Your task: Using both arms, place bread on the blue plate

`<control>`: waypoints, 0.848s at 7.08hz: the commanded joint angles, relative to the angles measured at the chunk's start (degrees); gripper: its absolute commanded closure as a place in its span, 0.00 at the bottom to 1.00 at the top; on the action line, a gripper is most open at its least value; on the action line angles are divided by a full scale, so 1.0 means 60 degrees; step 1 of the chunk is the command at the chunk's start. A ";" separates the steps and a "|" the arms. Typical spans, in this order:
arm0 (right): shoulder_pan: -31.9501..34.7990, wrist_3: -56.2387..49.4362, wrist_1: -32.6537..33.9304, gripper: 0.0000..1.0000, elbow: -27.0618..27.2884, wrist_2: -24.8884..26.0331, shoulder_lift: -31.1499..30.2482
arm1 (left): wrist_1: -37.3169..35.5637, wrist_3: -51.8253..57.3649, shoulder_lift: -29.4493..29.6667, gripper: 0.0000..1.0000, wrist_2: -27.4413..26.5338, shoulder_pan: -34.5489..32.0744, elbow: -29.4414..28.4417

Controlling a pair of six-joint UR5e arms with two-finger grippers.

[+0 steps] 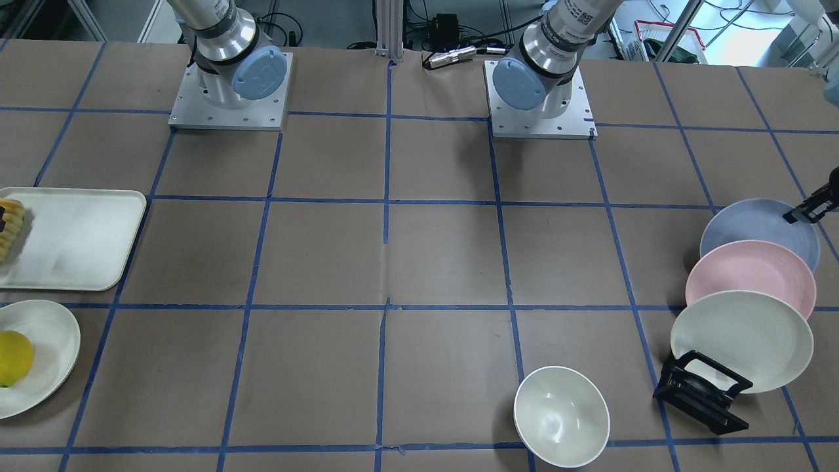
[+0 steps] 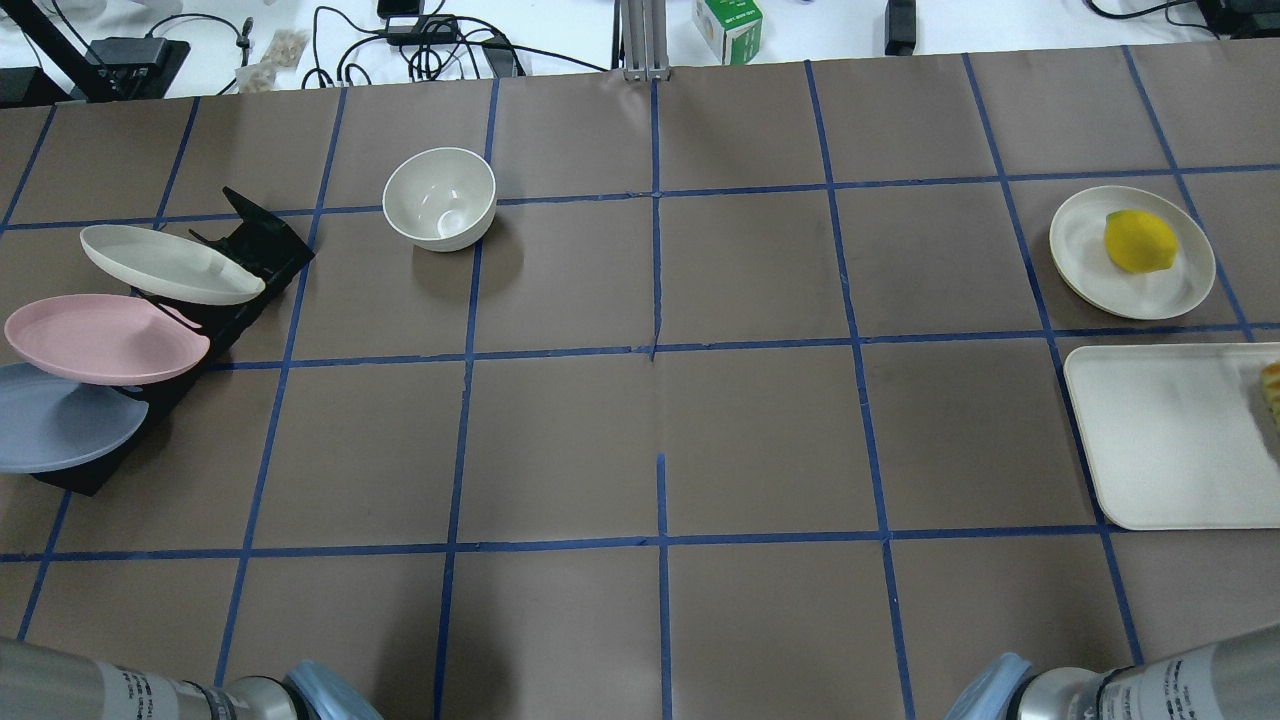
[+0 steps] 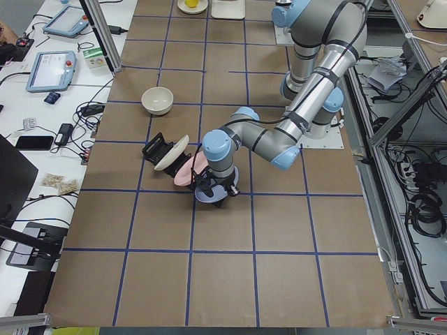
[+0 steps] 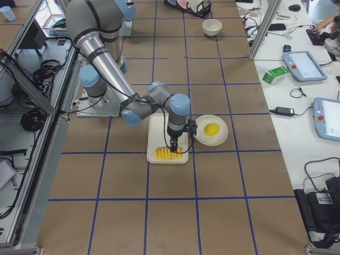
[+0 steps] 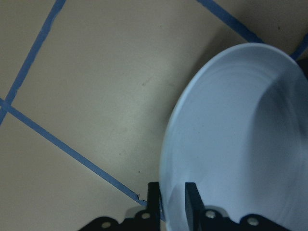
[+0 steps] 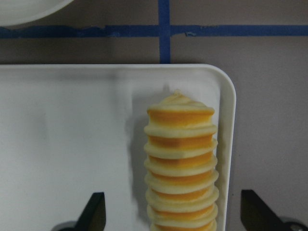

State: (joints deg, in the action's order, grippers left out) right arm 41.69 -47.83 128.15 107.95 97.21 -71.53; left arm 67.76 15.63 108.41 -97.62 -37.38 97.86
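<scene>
Both pickups are under way at once. The right gripper hangs spread wide over the bread, with its fingers at 7 and 5 o'clock of the right wrist view. Neither touches the loaf, which lies along one edge of the white tray. The left gripper has its 2 fingers on either side of the rim of the blue plate, at 6 o'clock of its wrist view. The gap is narrow, so it looks clamped on the plate, which leans in the black rack beside the pink plate.

Next, I judge, the right gripper must drop and close across the loaf's width. The left must lift the plate clear of the rack and lay it flat within the other arm's reach.

The overhead view shows neither gripper, only the plate at 9 o'clock and a sliver of bread at 3 o'clock. The wrist views alone show the finger gaps. The front-facing view catches the left fingers at the plate's rim, at 3 o'clock.
</scene>
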 commanded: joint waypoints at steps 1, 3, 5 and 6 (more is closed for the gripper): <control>-0.0019 -0.0099 0.0451 0.00 0.0055 -0.0030 0.0465 | 0.0014 0.0090 -0.0022 1.00 -0.0033 0.0004 -0.0122; -0.0019 -0.0172 0.0496 0.00 0.0041 0.0014 0.0670 | 0.0014 0.0134 -0.0183 1.00 -0.0077 0.0004 -0.0152; -0.0019 -0.0172 0.0496 0.00 0.0056 0.0043 0.0789 | 0.0130 0.0090 -0.0344 1.00 -0.1125 0.0004 -0.0603; -0.0019 -0.0201 0.0482 0.01 0.0056 0.0072 0.0789 | 0.0190 0.0075 -0.0374 1.00 -0.1379 0.0033 -0.0954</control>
State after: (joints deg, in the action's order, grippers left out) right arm 41.57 -48.91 131.10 108.27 97.47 -66.97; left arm 68.42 16.25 106.52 -103.22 -37.30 94.44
